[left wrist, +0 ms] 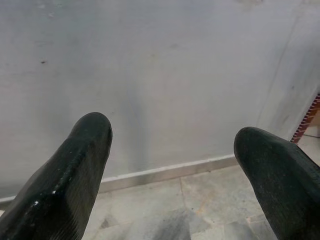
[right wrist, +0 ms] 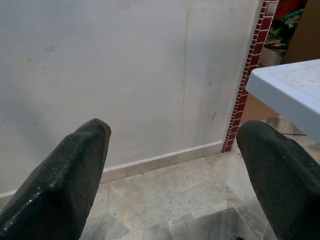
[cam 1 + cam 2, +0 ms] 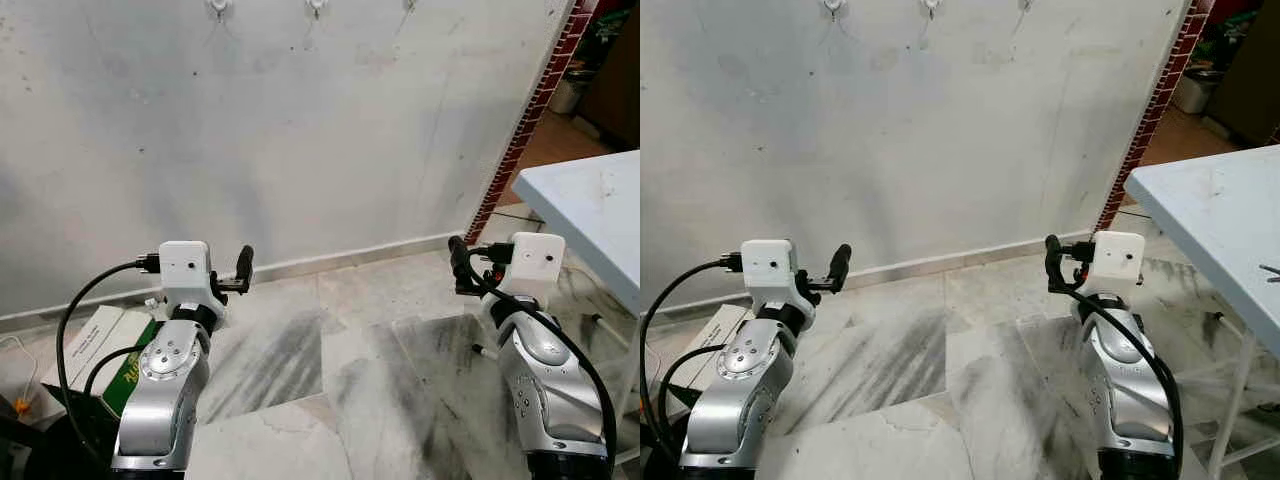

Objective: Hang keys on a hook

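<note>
Cut off at the top edge: three white hooks (image 3: 218, 8) in a level row high on the wall (image 3: 300, 130), with just their lower parts in frame, so which way each prong turns cannot be told. Cut off at the right edge too: a small dark thing (image 3: 1268, 268) lying on the table (image 3: 1200, 210), too small and too clipped to name as keys or otherwise. Hard to make out as well: the print on a green and white box (image 3: 110, 350) on the floor (image 3: 330, 370) by the left arm, partly hidden behind it.

Left gripper (image 1: 172, 145): spread wide, released, holding nothing and touching nothing; between the fingers (image 1: 75, 170), bare wall and skirting. Raised in front of the body, aimed at the wall, well below the hooks.

Right gripper (image 2: 172, 145): likewise spread wide and empty, aimed at the wall near its red brick edge (image 2: 250, 75), with the table corner just beside one finger's line of sight. Level with the left, the two well apart. A black cable (image 3: 70, 320) loops from the left wrist.
</note>
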Motion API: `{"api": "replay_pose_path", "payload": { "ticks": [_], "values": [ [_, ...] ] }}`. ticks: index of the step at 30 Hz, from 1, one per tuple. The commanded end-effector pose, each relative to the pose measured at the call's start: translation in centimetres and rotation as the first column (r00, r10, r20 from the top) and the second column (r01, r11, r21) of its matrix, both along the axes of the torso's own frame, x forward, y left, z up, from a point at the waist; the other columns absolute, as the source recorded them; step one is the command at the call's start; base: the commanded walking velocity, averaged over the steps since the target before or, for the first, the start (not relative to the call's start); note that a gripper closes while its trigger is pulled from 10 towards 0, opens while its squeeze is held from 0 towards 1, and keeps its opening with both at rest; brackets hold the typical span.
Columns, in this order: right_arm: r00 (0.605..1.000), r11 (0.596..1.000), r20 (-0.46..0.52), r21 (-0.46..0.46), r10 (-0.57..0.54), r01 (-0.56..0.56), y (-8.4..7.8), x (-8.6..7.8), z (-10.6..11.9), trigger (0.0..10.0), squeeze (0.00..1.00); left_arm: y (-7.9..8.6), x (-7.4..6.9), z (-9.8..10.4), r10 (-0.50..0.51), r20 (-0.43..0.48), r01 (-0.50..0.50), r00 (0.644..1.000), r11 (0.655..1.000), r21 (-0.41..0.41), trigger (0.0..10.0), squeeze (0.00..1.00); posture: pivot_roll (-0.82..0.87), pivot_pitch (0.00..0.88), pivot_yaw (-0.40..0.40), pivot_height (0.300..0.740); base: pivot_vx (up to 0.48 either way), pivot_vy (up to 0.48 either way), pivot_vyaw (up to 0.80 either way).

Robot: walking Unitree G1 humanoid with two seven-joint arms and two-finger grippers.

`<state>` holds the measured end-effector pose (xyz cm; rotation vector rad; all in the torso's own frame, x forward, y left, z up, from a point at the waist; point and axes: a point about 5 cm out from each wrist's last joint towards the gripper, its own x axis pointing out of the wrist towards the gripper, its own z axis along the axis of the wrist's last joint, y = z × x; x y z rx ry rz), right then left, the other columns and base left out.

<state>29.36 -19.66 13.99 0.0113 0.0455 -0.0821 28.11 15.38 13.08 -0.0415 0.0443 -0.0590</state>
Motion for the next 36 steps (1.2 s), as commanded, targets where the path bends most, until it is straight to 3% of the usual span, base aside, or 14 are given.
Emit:
{"api": "replay_pose_path", "payload": {
  "ticks": [1,19,36],
  "values": [
    [1.000,1.000,0.010,0.010,-0.001,0.001,0.21,0.12,0.35,10.0,0.00,-0.08,0.09,-0.15,-0.011,-0.011,0.011,1.000,1.000,0.002,10.0,0.00,-0.04,0.027,0.023,0.740,0.000,0.000,-0.80],
    [1.000,1.000,0.025,0.030,0.006,-0.006,0.73,0.28,0.46,10.0,0.00,-0.03,0.12,-0.02,-0.005,-0.009,0.005,1.000,1.000,0.009,10.0,0.00,-0.03,0.027,0.027,0.740,0.000,0.000,-0.80],
    [0.999,1.000,0.028,0.020,0.017,-0.017,0.83,0.42,0.51,10.0,0.00,0.04,0.04,-0.07,-0.011,-0.014,0.011,1.000,1.000,-0.006,10.0,0.00,-0.03,0.022,0.022,0.740,0.000,0.000,0.00]
  ]
}}
